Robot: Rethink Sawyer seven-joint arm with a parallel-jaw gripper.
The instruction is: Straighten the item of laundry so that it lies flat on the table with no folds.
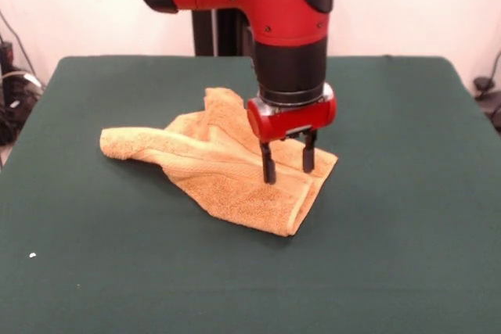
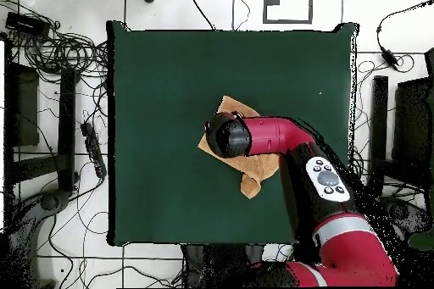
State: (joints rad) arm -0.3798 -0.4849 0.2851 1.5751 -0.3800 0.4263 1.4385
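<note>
Front view: the crumpled golden-orange terry-cloth towel (image 1: pixel 223 163) is lying mid-counter, bare dark green felt counter (image 1: pixel 391 256) stretching all round. The open black claw (image 1: pixel 290 163) is pressing its hemmed 3 o'clock corner.

Overhead view: the red arm (image 2: pixel 280 137) is covering most of the towel (image 2: pixel 251 186), its corners peeking out at 12 and 6 o'clock.

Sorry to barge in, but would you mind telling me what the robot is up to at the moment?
The Sawyer arm is working on straightening the golden-orange towel on the green table. Its claw is open, with both fingertips down at the towel near its hemmed edge. The towel is not yet flat: it lies crumpled, with folds and one end bunched towards the left of the front view. From overhead, the arm hides much of it.
</note>
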